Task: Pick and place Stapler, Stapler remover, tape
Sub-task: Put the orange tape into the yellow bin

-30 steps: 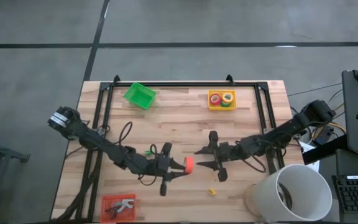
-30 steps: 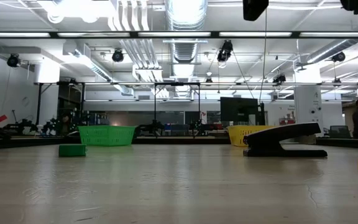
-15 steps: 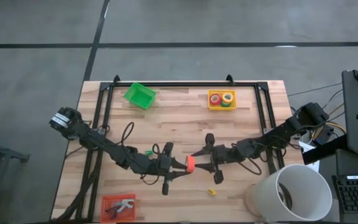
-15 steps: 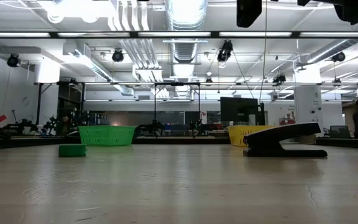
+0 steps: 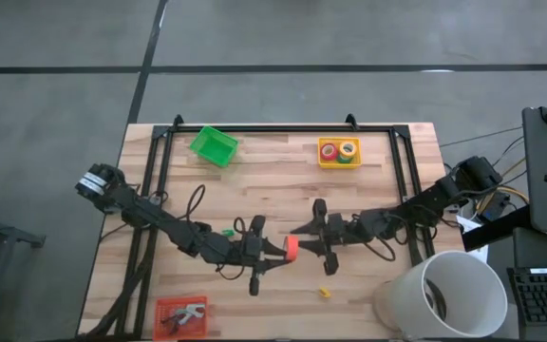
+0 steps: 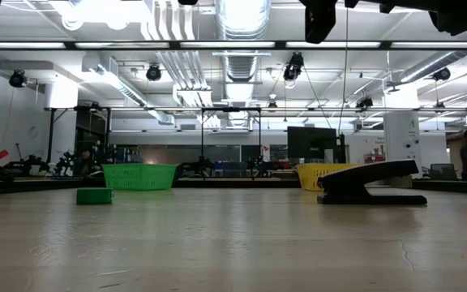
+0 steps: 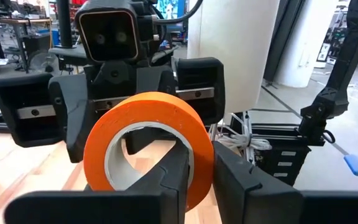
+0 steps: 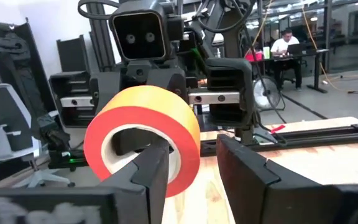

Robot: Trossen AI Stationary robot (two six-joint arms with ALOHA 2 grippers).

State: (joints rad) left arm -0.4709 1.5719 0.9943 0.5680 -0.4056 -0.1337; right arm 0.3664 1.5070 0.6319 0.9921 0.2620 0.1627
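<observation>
Here, at the near middle of the desk, the two arms meet head-on over an orange tape roll. The left claw grips the roll, one finger through its hole and the other against its outer wall, holding it upright above the wood. The right claw faces it from the other side; in the right wrist view one of its fingers reaches into the same hole while the other stands clear of the roll's outer face, so this claw is spread wide around the wall and not closed on it.

Near the front edge lie a small yellow piece and, toward the left corner, a red tray holding a pale metal tool. A white bucket stands at the front right corner.

Farther back, the low view shows the black stapler resting flat on the desk, right of centre. At the far edge sit a green bin and a yellow tray with tape rolls in it. Beyond the desk, a person sits at a bench.
</observation>
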